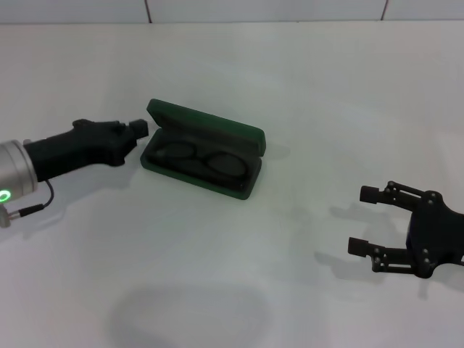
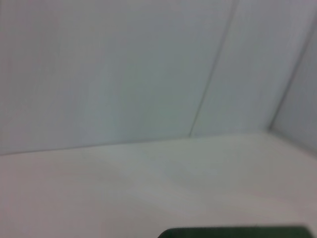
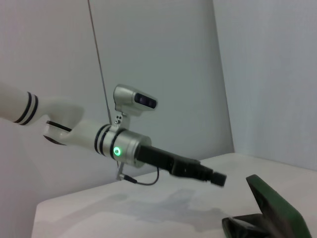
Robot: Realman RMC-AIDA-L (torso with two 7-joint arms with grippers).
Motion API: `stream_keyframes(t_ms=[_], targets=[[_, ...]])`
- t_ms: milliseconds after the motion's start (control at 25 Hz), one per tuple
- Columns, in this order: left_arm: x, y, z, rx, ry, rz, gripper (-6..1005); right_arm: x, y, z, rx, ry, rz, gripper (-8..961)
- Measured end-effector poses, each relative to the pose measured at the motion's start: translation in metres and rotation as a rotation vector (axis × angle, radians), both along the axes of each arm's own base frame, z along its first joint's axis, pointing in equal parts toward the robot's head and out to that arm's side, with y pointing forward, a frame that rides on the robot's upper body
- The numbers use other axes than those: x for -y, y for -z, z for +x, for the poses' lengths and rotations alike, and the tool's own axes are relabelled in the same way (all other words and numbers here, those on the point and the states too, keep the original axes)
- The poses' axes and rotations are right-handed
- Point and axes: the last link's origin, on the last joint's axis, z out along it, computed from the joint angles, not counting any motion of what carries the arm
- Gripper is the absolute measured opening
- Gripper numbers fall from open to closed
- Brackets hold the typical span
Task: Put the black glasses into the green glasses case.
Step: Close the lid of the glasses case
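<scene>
With black glasses [image 1: 201, 159] inside green glasses case [image 1: 205, 150]

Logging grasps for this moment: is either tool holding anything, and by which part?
Nothing is held. The thin black-framed glasses lie inside the open dark green hard case; the left tool is shut beside it, the right tool open, apart.

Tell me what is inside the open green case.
The dark green hinged hard case holds the thin black-framed glasses, lenses up against the dark lining. The temple arms cannot be made out there.
</scene>
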Motion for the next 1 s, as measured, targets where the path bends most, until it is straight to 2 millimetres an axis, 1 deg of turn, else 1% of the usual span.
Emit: stream_keyframes(t_ms=[120, 280, 360, 520, 680, 720, 840, 880, 1000], targets=[[-0.001, -0.006, 0.009, 0.109, -0.033, -0.014, 10, -0.002, 0.001, 0.001, 0.011, 0.008, 0.007, 848], [-0.006, -0.01, 0.031, 0.157, 0.019, -0.03, 10, -0.005, 0.004, 0.007, 0.039, 0.043, 0.022, 848], [-0.011, -0.008, 0.042, 0.14, 0.044, -0.042, 10, -0.008, 0.005, 0.009, 0.055, 0.063, 0.035, 848], [-0.032, 0.002, 0.064, 0.091, 0.042, -0.062, 10, -0.014, 0.008, 0.013, 0.083, 0.095, 0.055, 848], [-0.047, 0.001, 0.08, 0.046, 0.035, -0.037, 10, -0.015, 0.008, 0.014, 0.091, 0.102, 0.07, 848], [-0.049, 0.002, 0.082, 0.039, 0.037, -0.036, 10, -0.015, 0.008, 0.014, 0.092, 0.099, 0.071, 848], [-0.058, 0.014, 0.099, -0.027, 0.042, -0.024, 10, -0.015, 0.008, 0.014, 0.094, 0.089, 0.074, 848], [-0.06, 0.021, 0.104, -0.058, 0.044, -0.02, 10, -0.015, 0.008, 0.013, 0.094, 0.088, 0.073, 847], [-0.064, 0.032, 0.11, -0.109, 0.03, 0.01, 10, -0.015, 0.009, 0.012, 0.093, 0.082, 0.07, 847]])
